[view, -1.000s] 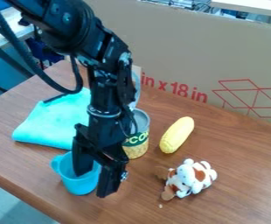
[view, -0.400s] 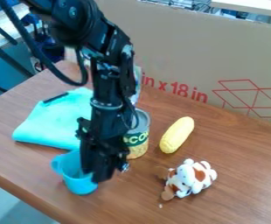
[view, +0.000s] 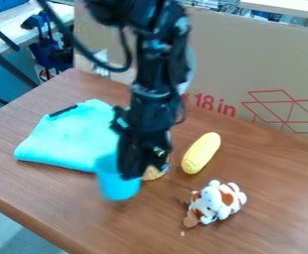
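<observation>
Blue cup (view: pixel 118 187) inside table edges (view: pixel 27 221)

Red printed characters reading "18 in" stand on the large brown cardboard panel (view: pixel 236 54) behind the wooden surface (view: pixel 263 163). The number "18" comes first, with the lowercase letters "in" to its right, and the line slants down toward the right. Just left of the number, beside the black robot arm (view: pixel 153 94), shows a small red fragment of print, too partial to read with certainty. Farther right on the same panel is a red line drawing (view: pixel 289 111) of joined, slanted outlines, with no readable characters in it. Any wording on the yellow-labelled can (view: pixel 155 173) is hidden behind the arm's lower end.
</observation>
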